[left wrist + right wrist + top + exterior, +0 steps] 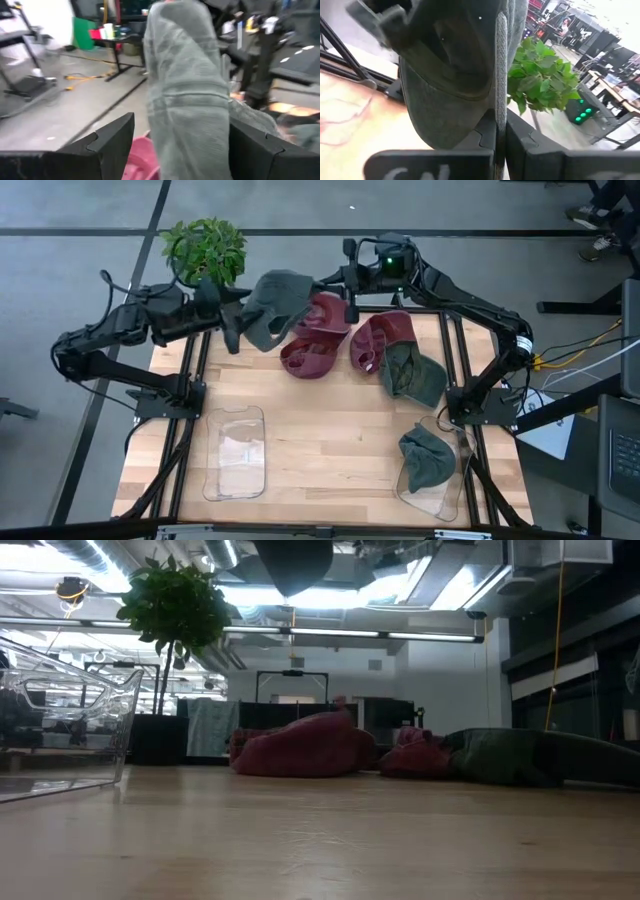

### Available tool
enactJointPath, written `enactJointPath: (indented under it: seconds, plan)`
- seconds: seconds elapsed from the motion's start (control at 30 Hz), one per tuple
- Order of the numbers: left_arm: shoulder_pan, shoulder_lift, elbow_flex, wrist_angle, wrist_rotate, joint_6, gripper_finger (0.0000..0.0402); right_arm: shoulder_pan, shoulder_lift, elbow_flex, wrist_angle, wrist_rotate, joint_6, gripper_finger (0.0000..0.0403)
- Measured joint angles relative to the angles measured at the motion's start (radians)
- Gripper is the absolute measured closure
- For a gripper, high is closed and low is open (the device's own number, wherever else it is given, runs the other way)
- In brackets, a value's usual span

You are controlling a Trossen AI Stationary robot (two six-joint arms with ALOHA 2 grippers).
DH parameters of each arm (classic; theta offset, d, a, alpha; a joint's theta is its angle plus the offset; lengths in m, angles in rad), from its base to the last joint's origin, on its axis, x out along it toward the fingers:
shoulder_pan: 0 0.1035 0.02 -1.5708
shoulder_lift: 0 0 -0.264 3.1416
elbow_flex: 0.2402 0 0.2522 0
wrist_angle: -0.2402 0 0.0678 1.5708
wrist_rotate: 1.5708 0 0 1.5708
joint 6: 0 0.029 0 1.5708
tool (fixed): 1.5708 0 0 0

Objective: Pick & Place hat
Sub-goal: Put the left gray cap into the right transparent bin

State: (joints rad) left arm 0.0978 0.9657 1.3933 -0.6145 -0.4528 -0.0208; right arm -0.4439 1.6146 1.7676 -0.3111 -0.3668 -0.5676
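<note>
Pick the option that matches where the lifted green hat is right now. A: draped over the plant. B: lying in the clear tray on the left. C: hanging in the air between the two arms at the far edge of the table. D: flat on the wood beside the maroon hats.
C: the green hat hangs off the table, pinched by the right end effector, with the open left end effector on its other side.
</note>
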Motion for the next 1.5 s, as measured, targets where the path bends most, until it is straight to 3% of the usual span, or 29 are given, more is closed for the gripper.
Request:
enactJointPath:
  seconds: [0.33, 0.67, 0.9, 1.07, 1.37, 1.5]
  plan:
    - [0.012, 0.077, 0.0, 0.152, -0.133, 0.155, 0.0128, 0.037, 0.0, 0.0, 0.025, -0.004, 0.015, 0.0387]
    - [0.03, 0.095, 0.0, 0.192, -0.184, 0.167, 0.0147, 0.044, 0.0, 0.0, 0.03, 0.0, 0.065, 0.0387]
    - [0.031, 0.059, 0.0, 0.203, -0.196, 0.167, 0.02, 0.041, 0.0, 0.0, 0.02, 0.09, 0.067, 0.0387]
    - [0.029, 0.035, 0.0, 0.2, -0.198, 0.167, 0.0247, 0.034, 0.0, 0.0, 0.017, 0.093, 0.067, 0.0387]
    - [0.029, 0.048, 0.0, 0.113, -0.236, 0.208, 0.037, 0.034, 0.0, 0.0, 0.013, 0.094, 0.067, 0.0386]
    - [0.029, 0.054, 0.0, 0.11, -0.297, 0.265, 0.0388, 0.034, 0.0, 0.0, 0.006, 0.082, 0.088, 0.0384]
